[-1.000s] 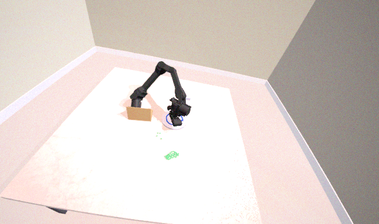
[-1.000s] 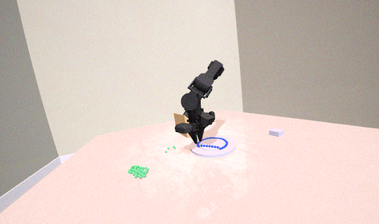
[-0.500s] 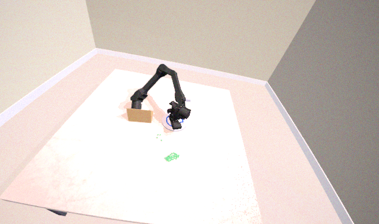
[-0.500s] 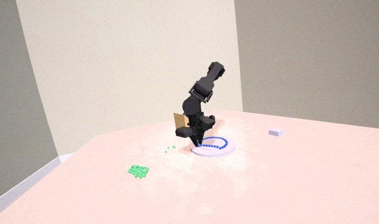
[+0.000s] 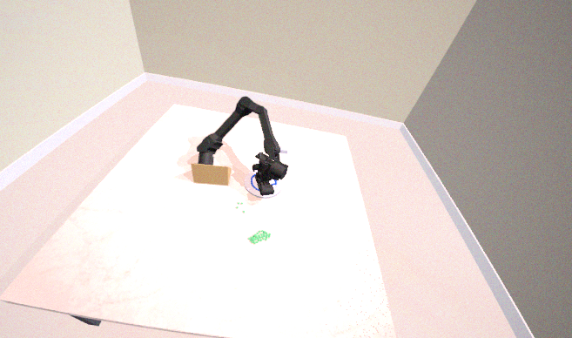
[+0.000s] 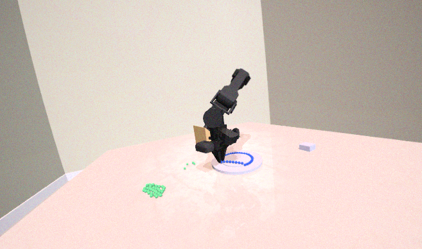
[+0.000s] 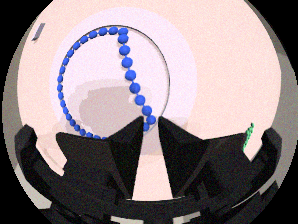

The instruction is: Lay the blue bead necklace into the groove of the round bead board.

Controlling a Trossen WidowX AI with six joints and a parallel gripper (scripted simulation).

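Observation:
The round bead board point(image 5: 247, 187) point(image 6: 237, 172) point(image 7: 185, 75) is pale and lies flat. The blue bead necklace point(image 5: 252, 180) point(image 6: 253, 158) point(image 7: 134, 88) lies on it. In the wrist view its left part follows the groove point(image 7: 169, 82), while a nearly straight run of beads cuts across inside, leaving the groove's right side bare. My gripper point(image 6: 220, 162) point(image 7: 150, 120) is low at the board's edge, its fingers slightly apart. A bead at the lower end of the straight run shows between the fingertips, with narrow gaps beside it. The left finger hides some nearby beads.
A clump of green beads point(image 5: 259, 237) point(image 6: 154, 190) point(image 7: 248, 137) lies away from the board, with several loose green beads point(image 5: 240, 206) point(image 6: 193, 163) nearer. A tan wedge-like block point(image 5: 211, 175) point(image 6: 201, 135) stands by the arm's base. A small lavender block point(image 5: 284, 152) point(image 6: 307, 147) point(image 7: 38, 32) lies beyond the board.

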